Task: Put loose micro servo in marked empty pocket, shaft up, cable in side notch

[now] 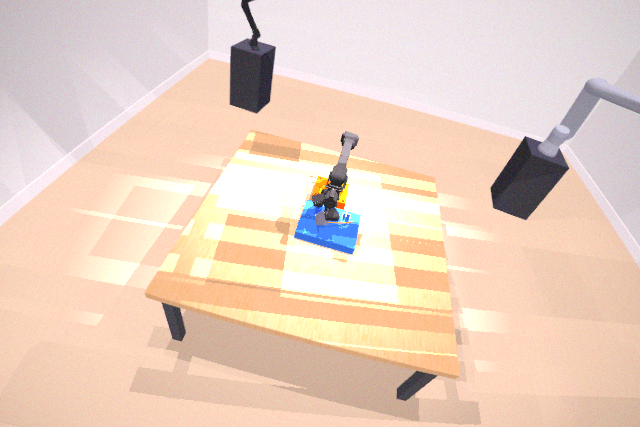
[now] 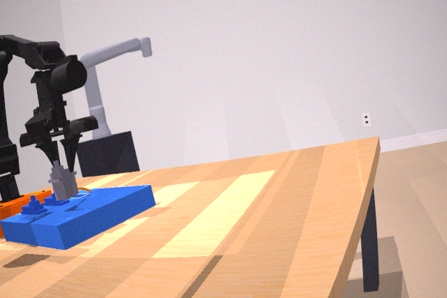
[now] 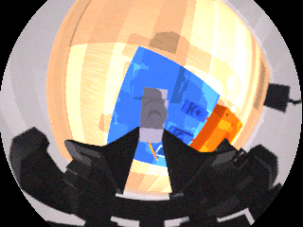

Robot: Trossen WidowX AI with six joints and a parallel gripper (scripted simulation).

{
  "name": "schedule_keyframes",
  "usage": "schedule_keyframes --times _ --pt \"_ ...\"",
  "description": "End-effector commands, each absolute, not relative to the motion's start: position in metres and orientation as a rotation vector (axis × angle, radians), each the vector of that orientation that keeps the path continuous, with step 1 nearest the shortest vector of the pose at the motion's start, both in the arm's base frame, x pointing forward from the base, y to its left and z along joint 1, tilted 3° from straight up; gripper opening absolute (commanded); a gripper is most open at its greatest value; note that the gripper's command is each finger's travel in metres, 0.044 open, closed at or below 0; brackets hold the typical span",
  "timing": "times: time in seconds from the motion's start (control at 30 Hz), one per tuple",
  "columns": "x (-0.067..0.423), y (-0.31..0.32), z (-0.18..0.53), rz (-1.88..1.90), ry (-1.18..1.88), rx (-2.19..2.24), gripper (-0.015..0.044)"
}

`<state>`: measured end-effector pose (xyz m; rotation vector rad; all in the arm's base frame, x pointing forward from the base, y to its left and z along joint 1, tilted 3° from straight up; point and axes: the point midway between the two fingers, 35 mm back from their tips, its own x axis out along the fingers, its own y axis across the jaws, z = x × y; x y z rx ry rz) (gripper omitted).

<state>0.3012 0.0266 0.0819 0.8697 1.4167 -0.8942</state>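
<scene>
The grey micro servo (image 2: 63, 183) (image 3: 151, 113) is held just above the blue robot deck (image 2: 108, 208) (image 1: 330, 238) (image 3: 135, 82), its shaft end up. A thin orange cable (image 2: 84, 189) (image 3: 154, 150) curls from it onto the deck. My gripper (image 2: 61, 166) (image 3: 151, 130) (image 1: 330, 215) comes down from above and is shut on the top of the servo. Two blue servos (image 2: 33, 205) (image 2: 54, 199) sit seated in the deck toward the arm's base. The empty pocket is hidden from me.
An orange block (image 2: 14, 206) (image 1: 324, 185) (image 3: 218, 128) adjoins the deck at the arm's base. The wooden table (image 2: 252, 215) (image 1: 310, 303) spreads right and forward. Two dark pedestals with other arms (image 1: 251, 73) (image 1: 527, 182) stand on the floor beyond it.
</scene>
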Motion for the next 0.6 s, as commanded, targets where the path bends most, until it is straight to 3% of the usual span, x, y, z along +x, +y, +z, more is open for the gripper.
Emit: schedule_keyframes --times 0.0,0.57 --pt "0.301 0.026 0.085 -0.899 1.407 0.873 0.0" --pt "0.289 0.071 0.085 -0.897 1.411 0.876 0.0"
